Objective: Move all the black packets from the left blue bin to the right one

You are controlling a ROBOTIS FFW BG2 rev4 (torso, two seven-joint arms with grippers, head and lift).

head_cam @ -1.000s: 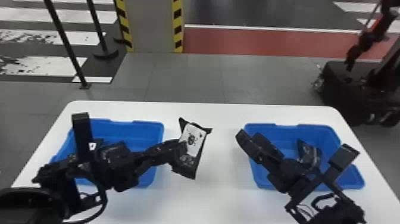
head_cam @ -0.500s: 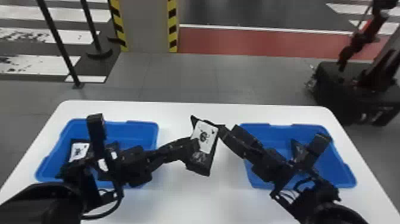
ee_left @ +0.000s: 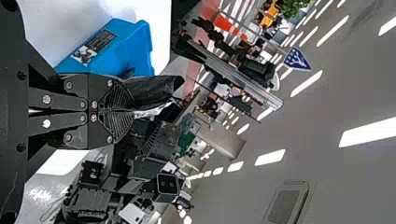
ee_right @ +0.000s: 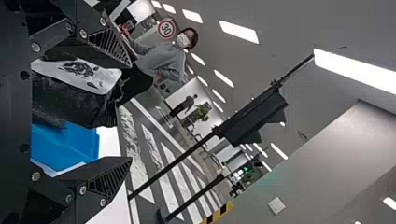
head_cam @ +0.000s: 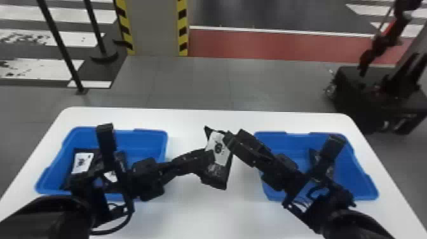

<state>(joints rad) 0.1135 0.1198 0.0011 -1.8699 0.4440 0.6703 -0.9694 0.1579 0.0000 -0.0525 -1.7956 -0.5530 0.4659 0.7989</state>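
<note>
Packet [head_cam: 220, 149]: gripped in left claw [head_cam: 208, 156].
Right claw [head_cam: 233, 139]: open around that packet.
Left bin [head_cam: 149, 135]: more packets [head_cam: 82, 162].
Right bin [head_cam: 295, 143]: black packet [head_cam: 314, 157].

can't fully see the left blue bin [head_cam: 143, 141] or count its packets [head_cam: 83, 162] behind the left arm [head_cam: 50, 219], nor all of the packet [head_cam: 313, 155] in the right bin [head_cam: 354, 179] past the right arm [head_cam: 355, 222].
</note>
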